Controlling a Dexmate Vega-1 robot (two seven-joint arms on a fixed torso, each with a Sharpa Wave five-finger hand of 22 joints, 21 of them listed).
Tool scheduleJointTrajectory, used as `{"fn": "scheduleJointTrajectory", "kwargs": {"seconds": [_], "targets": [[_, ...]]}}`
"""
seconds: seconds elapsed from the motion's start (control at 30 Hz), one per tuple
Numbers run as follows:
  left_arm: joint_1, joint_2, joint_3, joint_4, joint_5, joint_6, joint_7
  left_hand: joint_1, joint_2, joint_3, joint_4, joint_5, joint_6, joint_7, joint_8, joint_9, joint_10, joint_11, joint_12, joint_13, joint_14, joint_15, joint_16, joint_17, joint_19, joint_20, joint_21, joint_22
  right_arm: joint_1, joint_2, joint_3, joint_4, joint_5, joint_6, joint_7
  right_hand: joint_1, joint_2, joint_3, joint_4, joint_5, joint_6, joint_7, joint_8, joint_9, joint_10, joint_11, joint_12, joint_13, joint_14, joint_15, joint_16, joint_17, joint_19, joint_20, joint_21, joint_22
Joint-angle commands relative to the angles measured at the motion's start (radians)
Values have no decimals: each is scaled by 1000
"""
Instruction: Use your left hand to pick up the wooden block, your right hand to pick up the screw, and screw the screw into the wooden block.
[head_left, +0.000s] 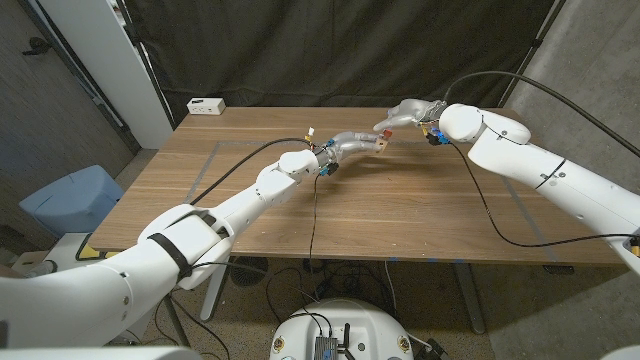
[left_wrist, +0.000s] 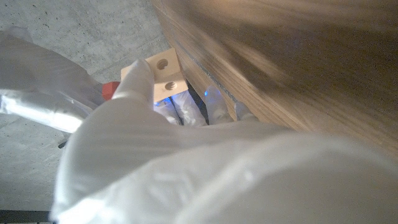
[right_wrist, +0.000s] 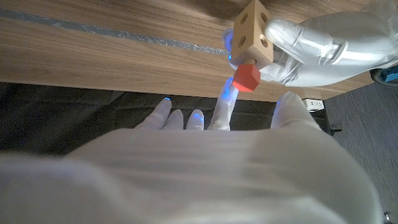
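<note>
My left hand (head_left: 348, 146) holds the wooden block (head_left: 381, 146) up above the far middle of the table. The block (right_wrist: 254, 34) is a pale cube with round holes (left_wrist: 163, 74), gripped by my left hand's fingers (right_wrist: 311, 50). The screw's red head (right_wrist: 247, 78) sticks out of one face of the block, and a bit of red (left_wrist: 111, 91) shows behind my left thumb. My right hand (head_left: 405, 114) hovers just beyond the block with its fingers spread. One fingertip (right_wrist: 226, 94) lies beside the red head and the thumb (right_wrist: 289, 106) stands apart from it.
A white power strip (head_left: 206, 105) lies at the table's far left corner. A black cable (head_left: 312, 205) hangs across the table (head_left: 400, 215) from my left wrist. A blue bin (head_left: 68, 198) stands on the floor at the left. A dark curtain closes the back.
</note>
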Motion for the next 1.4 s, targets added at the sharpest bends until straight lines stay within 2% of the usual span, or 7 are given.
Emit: {"fn": "scheduleJointTrajectory", "kwargs": {"seconds": [0.03,0.3,0.47,0.93,1.1,1.27,1.4], "targets": [[1,1,0,-6,1,-4,1,3,10,7,3,0,2,0,4,1,0,0,3,0,9,-64,4,2,4,-1,4,3,-14,-18,24,-8,28,42,6,-8,4,-4,-5,8,-43,1,-20,-6,-21,6,-7,4,-12,14,-10,1,-16,3,-4,3],[5,2,-2,-10,-1,-6,5,3,9,6,3,0,0,-1,4,1,-1,0,3,0,8,-64,3,1,5,-2,4,3,-19,-38,44,-23,49,66,26,12,18,6,-23,2,-110,7,-56,-20,-58,8,-12,6,-40,28,-26,-2,-37,5,-6,4],[7,2,-5,-7,-3,-13,8,3,8,6,3,-1,0,-2,4,1,-1,0,3,0,8,-65,3,1,5,-2,4,3,-27,-49,53,-33,53,77,28,35,26,19,-41,-1,-153,15,-81,-29,-78,10,-11,6,-52,31,-32,-4,-46,5,-5,3],[-13,-24,-11,68,-10,-62,-6,3,9,6,4,-1,-1,-5,4,1,0,0,4,0,4,-67,2,2,5,-3,4,3,-29,-69,56,-47,37,77,49,107,33,55,-90,18,-192,18,-110,-44,-113,6,-10,7,-73,37,-39,-5,-61,6,-4,3],[-24,-36,-12,101,-11,-81,-14,3,9,6,4,-1,-1,-6,4,1,0,0,4,0,4,-67,2,2,5,-3,4,3,-20,-64,48,-39,21,77,56,130,36,67,-102,23,-193,10,-115,-47,-117,4,-8,7,-76,37,-39,-5,-62,5,-3,3],[-33,-44,-11,126,-9,-93,-20,3,10,6,4,0,0,-7,5,1,-1,0,4,0,3,-68,2,2,4,-4,4,3,-24,-58,44,-34,2,78,41,176,38,89,-118,24,-176,-19,-114,-53,-116,-9,-3,7,-75,35,-37,-6,-59,2,-1,2],[-40,-49,-11,143,-9,-101,-27,3,8,5,3,-1,0,-7,5,1,-1,0,4,0,3,-68,1,2,4,-4,3,3,-24,-53,41,-28,-11,78,36,199,37,99,-122,21,-167,-33,-114,-55,-114,-17,-1,7,-71,29,-35,-6,-53,-3,2,2]]}}
